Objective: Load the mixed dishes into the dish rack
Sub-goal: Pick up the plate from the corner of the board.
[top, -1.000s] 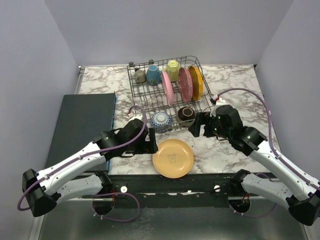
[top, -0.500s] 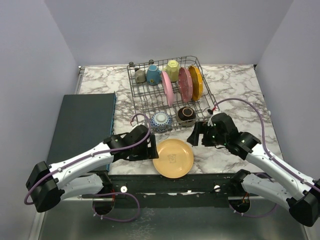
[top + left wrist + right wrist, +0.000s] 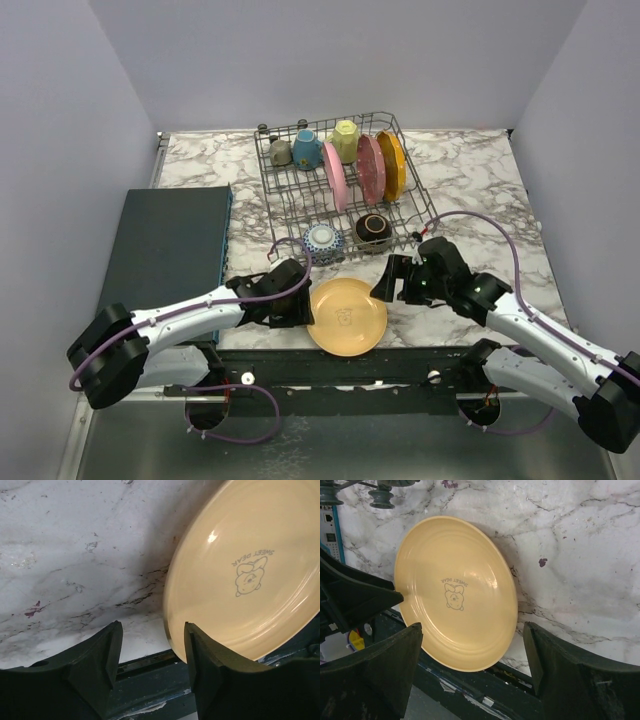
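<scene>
Yellow plate (image 3: 346, 316): last dish outside the dish rack (image 3: 300, 190), as far as the top view shows. It lies flat, face up, on the marble table (image 3: 480, 180) at 6 o'clock from the rack, close to it. Its near rim appears to jut over the table's near edge.

Shape and material: round, shallow, with a broad raised rim. Glossy glaze with a highlight on the well and a small printed bear with lettering at the centre (image 3: 454, 594). Judged smooth and slippery; a rim pinch could slide.

Left gripper (image 3: 150, 647) is low at the plate's 9 o'clock. The jaws are partly open and the rim's edge runs between the two fingers. Firm contact cannot be confirmed.

Right gripper (image 3: 472, 630) hangs over the plate's 2 o'clock side, jaws wide, holding nothing.

Step in hand (judgement): pick-up of the final plate, by the left arm at the rim.

Next move calls for pinching the rim, tipping the plate on edge, carrying it toward 12 o'clock and dropping it into a free slot between the tines.

Rack: grey wire with upright tines.
- Far row: three mugs.
- 1 o'clock side: pink plate (image 3: 335, 175), dotted plate (image 3: 370, 168) and orange plate (image 3: 392, 165), all on edge.
- Near end: patterned bowl (image 3: 322, 240) and brown bowl (image 3: 373, 229).

Dark flat mat (image 3: 170, 245) lies at 10 o'clock from the plate.
</scene>
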Motion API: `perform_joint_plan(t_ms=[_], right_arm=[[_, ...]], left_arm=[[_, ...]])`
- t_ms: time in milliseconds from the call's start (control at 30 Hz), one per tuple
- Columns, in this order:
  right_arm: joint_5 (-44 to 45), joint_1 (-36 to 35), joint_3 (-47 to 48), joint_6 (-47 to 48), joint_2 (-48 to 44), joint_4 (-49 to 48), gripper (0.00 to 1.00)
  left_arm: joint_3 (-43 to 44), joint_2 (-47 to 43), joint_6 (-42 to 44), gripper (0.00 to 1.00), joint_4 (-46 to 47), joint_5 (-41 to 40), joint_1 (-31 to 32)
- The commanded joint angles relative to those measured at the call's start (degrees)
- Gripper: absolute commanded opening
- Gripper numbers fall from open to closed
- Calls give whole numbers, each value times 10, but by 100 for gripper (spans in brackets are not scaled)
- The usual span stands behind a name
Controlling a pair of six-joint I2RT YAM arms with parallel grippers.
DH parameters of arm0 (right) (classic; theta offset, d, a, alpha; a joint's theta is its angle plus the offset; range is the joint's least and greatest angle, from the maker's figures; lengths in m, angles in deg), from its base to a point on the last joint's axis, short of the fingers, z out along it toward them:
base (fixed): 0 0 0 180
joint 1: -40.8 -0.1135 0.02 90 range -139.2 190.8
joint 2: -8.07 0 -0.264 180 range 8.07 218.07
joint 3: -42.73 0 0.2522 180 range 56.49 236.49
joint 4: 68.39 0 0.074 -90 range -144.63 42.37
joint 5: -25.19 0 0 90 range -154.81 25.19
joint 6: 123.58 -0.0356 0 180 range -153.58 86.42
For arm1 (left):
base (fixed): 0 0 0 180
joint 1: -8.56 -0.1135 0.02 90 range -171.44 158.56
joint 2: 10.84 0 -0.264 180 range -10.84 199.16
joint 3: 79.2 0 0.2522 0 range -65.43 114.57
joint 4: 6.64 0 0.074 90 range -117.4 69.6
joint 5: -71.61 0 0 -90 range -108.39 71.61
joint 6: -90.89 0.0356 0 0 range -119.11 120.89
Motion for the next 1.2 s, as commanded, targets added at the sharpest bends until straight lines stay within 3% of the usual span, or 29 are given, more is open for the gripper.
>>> perform_joint_plan(t_ms=[0,500,833,1167], right_arm=[[-21,3,-10,-16,-7,-18,87],[-24,3,-27,-28,-8,-25,86],[-30,3,-33,-36,-15,-25,86],[13,4,-25,-46,-65,10,86]], left_arm=[[-19,14,-4,56,53,8,-1],[-37,41,-14,33,104,27,-2],[-47,28,-14,0,119,22,-2],[-49,-36,-16,0,118,33,-2]])
